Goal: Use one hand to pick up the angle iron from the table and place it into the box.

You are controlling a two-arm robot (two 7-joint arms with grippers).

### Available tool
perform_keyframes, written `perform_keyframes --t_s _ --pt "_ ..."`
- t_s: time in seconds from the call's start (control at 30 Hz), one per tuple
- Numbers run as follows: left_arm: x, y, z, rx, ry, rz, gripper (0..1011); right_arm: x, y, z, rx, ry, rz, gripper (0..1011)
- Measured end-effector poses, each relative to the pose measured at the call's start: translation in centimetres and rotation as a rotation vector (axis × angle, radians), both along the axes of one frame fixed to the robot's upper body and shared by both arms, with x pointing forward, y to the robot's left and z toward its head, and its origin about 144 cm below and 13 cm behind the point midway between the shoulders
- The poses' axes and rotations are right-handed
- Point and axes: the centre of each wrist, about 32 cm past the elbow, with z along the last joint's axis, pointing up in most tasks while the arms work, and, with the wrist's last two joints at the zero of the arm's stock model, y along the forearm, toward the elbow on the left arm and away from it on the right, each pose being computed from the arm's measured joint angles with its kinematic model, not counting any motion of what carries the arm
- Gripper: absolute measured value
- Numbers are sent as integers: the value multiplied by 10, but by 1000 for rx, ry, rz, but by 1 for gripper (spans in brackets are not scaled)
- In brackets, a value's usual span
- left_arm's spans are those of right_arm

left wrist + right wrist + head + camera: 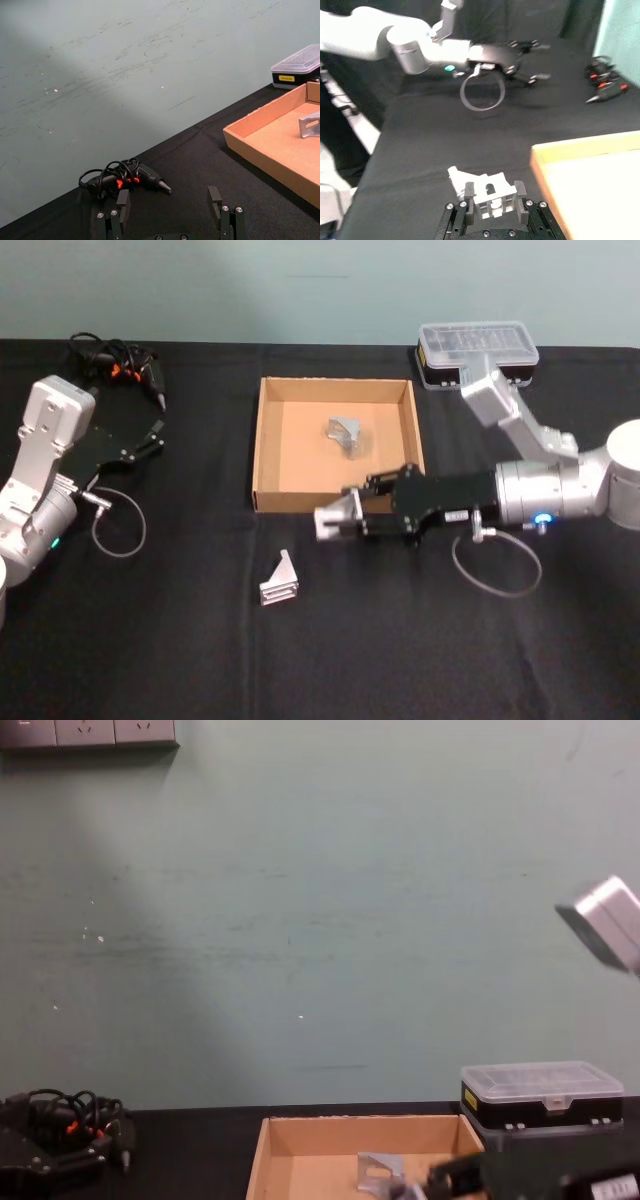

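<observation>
My right gripper (360, 518) is shut on a silver angle iron (333, 520), held just in front of the front wall of the tan cardboard box (262, 445). The right wrist view shows that angle iron (490, 194) clamped between the fingers (520, 192), with the box's corner (545, 152) close beside it. One angle iron (345, 432) lies inside the box, also seen as angle iron (310, 125) and angle iron (378, 1172). Another angle iron (280, 580) lies on the black table (400, 660) in front of the box. My left gripper (150, 440) is parked far left, open and holding nothing.
A clear-lidded plastic case (478, 352) stands behind the box at the back right. A black tool with a tangled cable (125, 365) lies at the back left, near the left gripper (169, 207). Grey cable loops hang from both arms.
</observation>
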Motion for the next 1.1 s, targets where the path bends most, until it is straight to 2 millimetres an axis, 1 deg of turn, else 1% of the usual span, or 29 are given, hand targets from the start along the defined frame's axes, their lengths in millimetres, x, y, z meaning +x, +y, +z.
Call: perform_keyframes --t_s 0.1,0.27,0.43,0.63,0.77,0.9,0.97,1.1 --pt "0 0 0 0 0 0 1011 8 -2 14 -4 -21 -48 474" --pt "0 0 0 0 0 0 1011 18 -6 24 -18 -43 -100 474" --pt "0 0 0 0 0 0 1011 26 -12 26 -41 -53 -155 474" --pt "0 0 0 0 0 0 1011 37 -20 23 -64 -41 -237 474" --pt "0 0 0 0 0 0 1011 45 -24 14 -76 2 -290 474" --pt "0 0 0 0 0 0 1011 50 -26 8 -87 24 -311 474" --pt "0 0 0 0 0 0 1011 52 -25 1 -102 43 -324 474" --pt "0 0 0 0 0 0 1011 53 -24 -6 -108 59 -330 474"
